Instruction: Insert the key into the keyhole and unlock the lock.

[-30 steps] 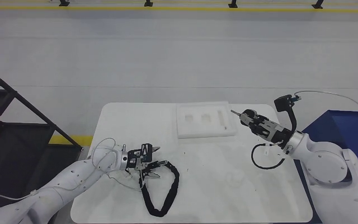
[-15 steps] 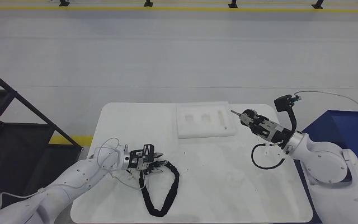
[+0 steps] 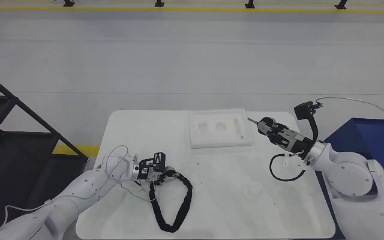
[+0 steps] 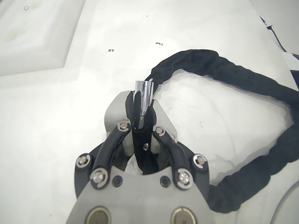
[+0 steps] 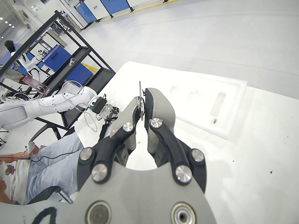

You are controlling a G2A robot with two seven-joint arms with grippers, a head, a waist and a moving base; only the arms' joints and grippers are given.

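The lock is a chain in a black fabric sleeve (image 3: 180, 207) lying in a loop on the white table (image 3: 240, 198), with a shiny metal cylinder (image 4: 144, 99) at one end. My left gripper (image 4: 141, 104) is shut on that cylinder end, low at the table's left side (image 3: 161, 174). My right gripper (image 5: 141, 104) is held above the table's right side (image 3: 264, 126), shut on a thin metal key (image 5: 140, 94) whose blade (image 3: 252, 121) sticks out past the fingertips.
A white foam tray (image 3: 219, 129) with shallow recesses lies at the back middle of the table (image 4: 35, 24). A black metal rack (image 3: 30, 138) stands off the left edge. A seated person's legs (image 5: 53, 155) are beside the table.
My left gripper has closed its fingers on the lock's metal end and shifted slightly forward. The right arm with the key has stayed still.
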